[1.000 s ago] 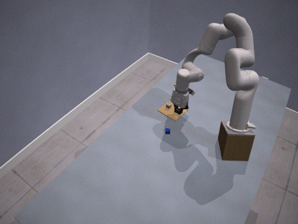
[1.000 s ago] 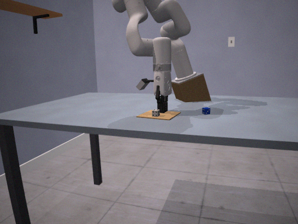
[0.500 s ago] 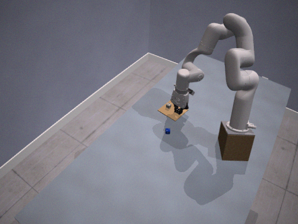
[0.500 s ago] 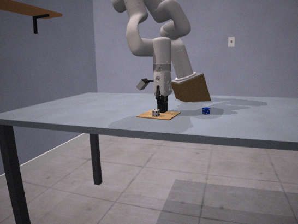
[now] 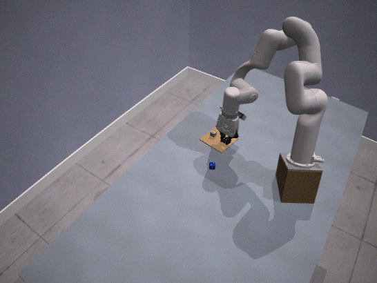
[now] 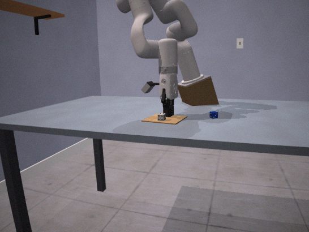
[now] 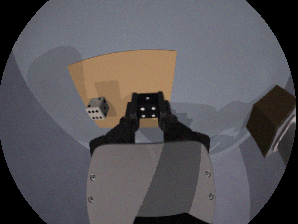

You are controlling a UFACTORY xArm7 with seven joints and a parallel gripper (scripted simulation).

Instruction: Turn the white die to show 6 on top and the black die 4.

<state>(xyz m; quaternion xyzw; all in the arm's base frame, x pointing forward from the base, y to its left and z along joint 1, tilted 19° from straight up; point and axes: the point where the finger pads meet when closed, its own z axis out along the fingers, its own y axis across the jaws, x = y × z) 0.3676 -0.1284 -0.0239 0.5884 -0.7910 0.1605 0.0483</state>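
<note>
Narrowed partway, the gripper (image 5: 226, 139) (image 6: 168, 114) (image 7: 147, 99) clasps the black die (image 7: 148, 105) mid-frame in the wrist view. The white die (image 5: 213, 133) (image 6: 161, 116) (image 7: 97, 111) (unheld) sits left.

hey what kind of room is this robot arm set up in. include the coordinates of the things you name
Probably a plain indoor test room or lab: a robot arm (image 5: 304, 138) (image 6: 168, 54) is mounted on a large table (image 5: 138, 214) (image 6: 71, 113), plain walls (image 5: 86, 52) (image 6: 215, 17) meet a tiled floor (image 5: 114, 152) (image 6: 141, 181), and a wall shelf (image 6: 28, 9) hangs on one side.
</note>
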